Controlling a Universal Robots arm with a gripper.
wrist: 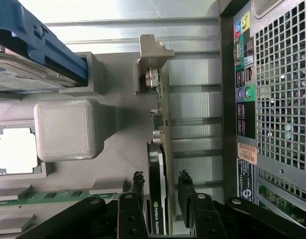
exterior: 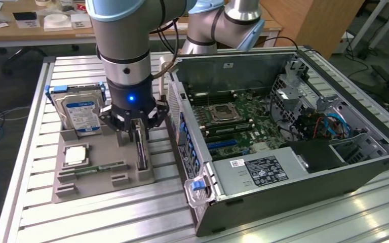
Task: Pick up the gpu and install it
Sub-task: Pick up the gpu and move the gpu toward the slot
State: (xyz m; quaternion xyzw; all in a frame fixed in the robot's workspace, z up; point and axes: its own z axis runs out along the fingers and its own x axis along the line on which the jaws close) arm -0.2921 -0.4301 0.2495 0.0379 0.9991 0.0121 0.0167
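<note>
Gripper (wrist: 160, 175), jaws open astride the gpu (wrist: 155, 194), over a slatted metal table (exterior: 100, 223).

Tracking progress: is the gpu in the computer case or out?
Out: the gpu stands on edge in the grey holder beside the case.

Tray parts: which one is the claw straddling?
The gpu, standing on edge with the claw astride it; the hard drive, CPU and memory stick sit apart, on the exterior view's left.
</note>
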